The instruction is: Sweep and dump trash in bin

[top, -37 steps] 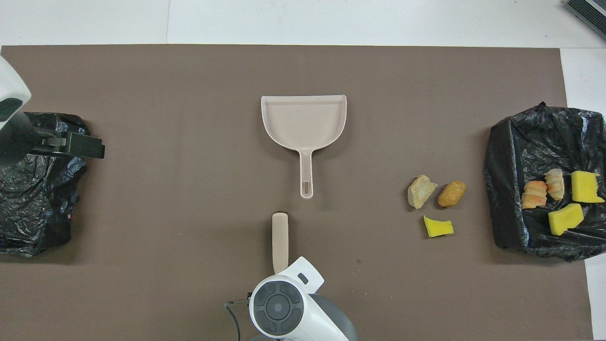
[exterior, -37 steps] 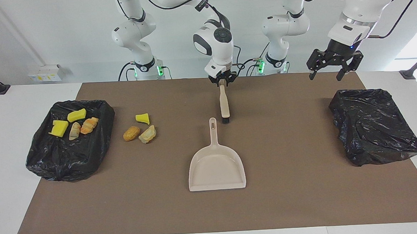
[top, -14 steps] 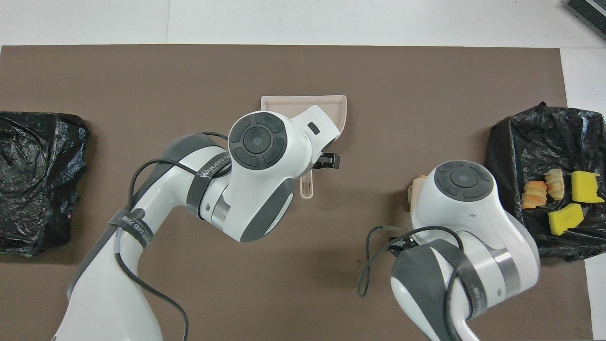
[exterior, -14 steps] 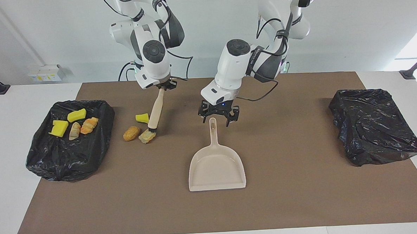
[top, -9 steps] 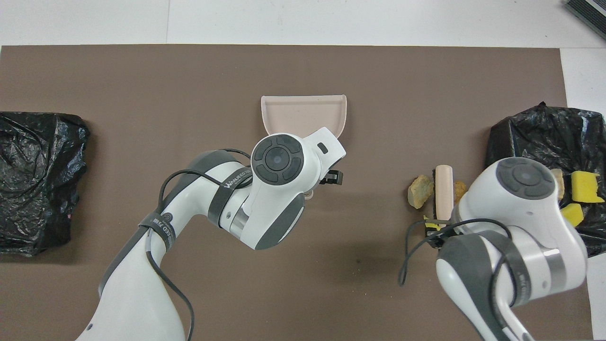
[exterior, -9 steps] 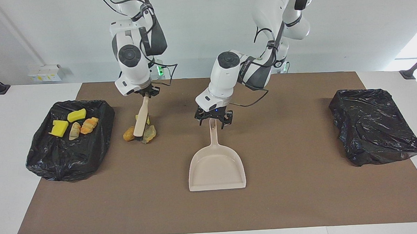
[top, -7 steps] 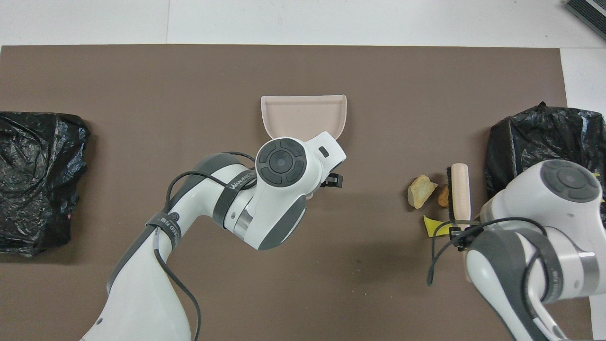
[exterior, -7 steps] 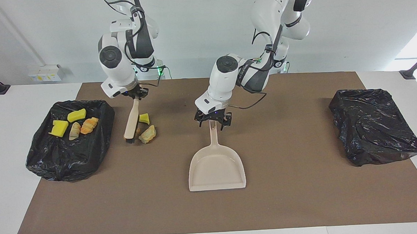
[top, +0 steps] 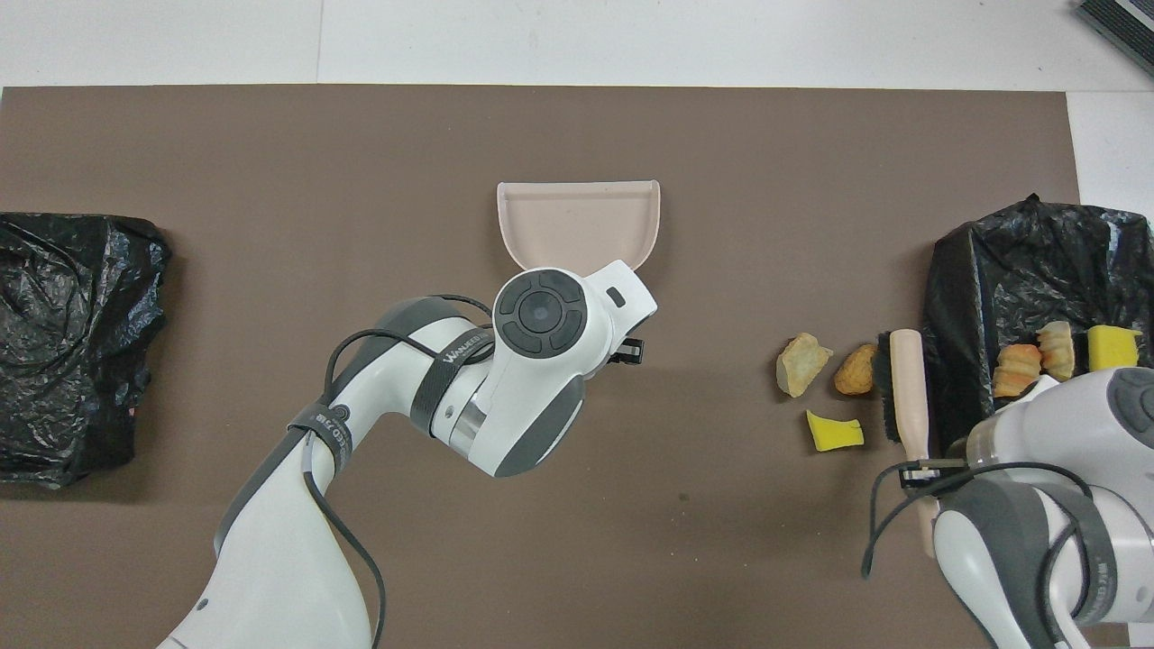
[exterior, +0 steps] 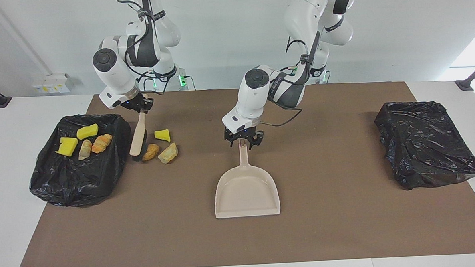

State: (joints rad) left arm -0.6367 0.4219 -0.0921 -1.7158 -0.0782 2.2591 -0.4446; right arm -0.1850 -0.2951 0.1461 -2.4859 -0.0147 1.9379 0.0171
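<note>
Brown matting covers the white bench, with pale wall at twelve o'clock in the facing view. The right gripper (exterior: 141,107) has its fingers closed on the top of the beige plastic brush with black bristles (exterior: 136,136), whose long axis runs roughly twelve to six, bristles down at the mat. Just at the brush head's three o'clock lie the loose trash: a tan-orange bread-like lump (exterior: 150,151) touching or nearly touching the bristles, a pale crumbly chunk (exterior: 168,153) beside it, and a bright yellow foam wedge (exterior: 162,135) at their twelve. At the brush's nine o'clock, the crinkled black bag-lined bin (exterior: 75,180) already holds four more bits. The left gripper (exterior: 242,141) stands with fingers spread astride the handle tip of the smooth beige plastic dustpan (exterior: 246,193), not closed on it; the pan's mouth faces six, so it likely needs turning toward the trash. A second crumpled black bag (exterior: 426,141) sits at three o'clock

From overhead, the brush (top: 907,388) lies between bin (top: 992,261) and lump (top: 856,370), with chunk (top: 801,363) and wedge (top: 834,433) toward nine, the way a sweep toward the dustpan (top: 577,194) would run. Both wrists hide their fingers here
</note>
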